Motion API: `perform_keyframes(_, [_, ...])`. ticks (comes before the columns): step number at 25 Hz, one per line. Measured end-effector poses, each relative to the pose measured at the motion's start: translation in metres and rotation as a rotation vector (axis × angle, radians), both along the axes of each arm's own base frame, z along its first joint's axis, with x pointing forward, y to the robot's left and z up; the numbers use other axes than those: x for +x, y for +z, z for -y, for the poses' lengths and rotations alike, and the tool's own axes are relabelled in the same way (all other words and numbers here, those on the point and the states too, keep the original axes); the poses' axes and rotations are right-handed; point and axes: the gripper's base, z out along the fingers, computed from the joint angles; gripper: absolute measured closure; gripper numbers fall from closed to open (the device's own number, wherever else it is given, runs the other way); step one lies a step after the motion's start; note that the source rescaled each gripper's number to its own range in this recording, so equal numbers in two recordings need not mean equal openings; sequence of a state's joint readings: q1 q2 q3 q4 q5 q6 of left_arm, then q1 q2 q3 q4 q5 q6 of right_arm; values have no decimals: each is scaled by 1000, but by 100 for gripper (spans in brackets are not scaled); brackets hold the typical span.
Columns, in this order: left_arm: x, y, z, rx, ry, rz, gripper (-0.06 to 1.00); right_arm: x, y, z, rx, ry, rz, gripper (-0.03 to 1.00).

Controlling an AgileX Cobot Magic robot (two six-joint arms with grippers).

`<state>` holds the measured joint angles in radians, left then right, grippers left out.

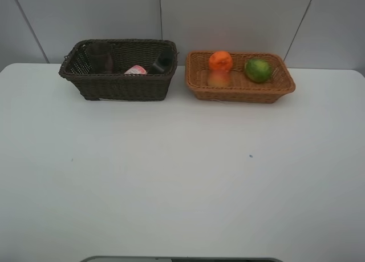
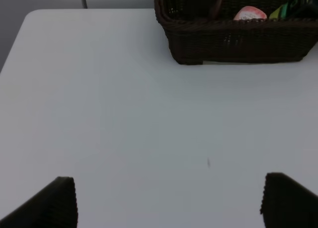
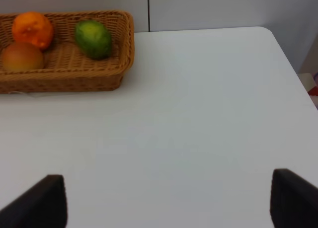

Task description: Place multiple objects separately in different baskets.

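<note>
The dark brown basket (image 1: 125, 86) stands at the back left and holds a pink white-capped bottle (image 1: 136, 71), a black bottle (image 1: 162, 63) and a dim translucent cup (image 1: 101, 57). To its right, the light tan basket (image 1: 239, 93) holds an orange (image 1: 220, 60), a red-orange fruit (image 1: 219, 78) and a green lime (image 1: 258, 69). Neither arm shows in the high view. My left gripper (image 2: 169, 203) is open over bare table, well short of the dark basket (image 2: 238, 41). My right gripper (image 3: 169, 200) is open too, away from the tan basket (image 3: 64, 81). Both hold nothing.
The white table (image 1: 182, 176) runs from the baskets to the front edge. A grey panelled wall (image 1: 228, 16) rises just behind the baskets. The table's right edge and corner (image 3: 278, 44) show in the right wrist view.
</note>
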<state>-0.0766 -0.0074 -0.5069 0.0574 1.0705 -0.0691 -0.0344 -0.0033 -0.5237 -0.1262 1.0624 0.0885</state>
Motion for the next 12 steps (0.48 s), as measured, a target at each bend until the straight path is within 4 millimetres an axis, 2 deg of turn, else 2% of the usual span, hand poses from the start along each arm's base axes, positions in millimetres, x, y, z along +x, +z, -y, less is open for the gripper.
perform_keyframes(12, [0, 0, 0, -4, -3, 2, -1, 0, 0, 0, 0, 0, 0, 19])
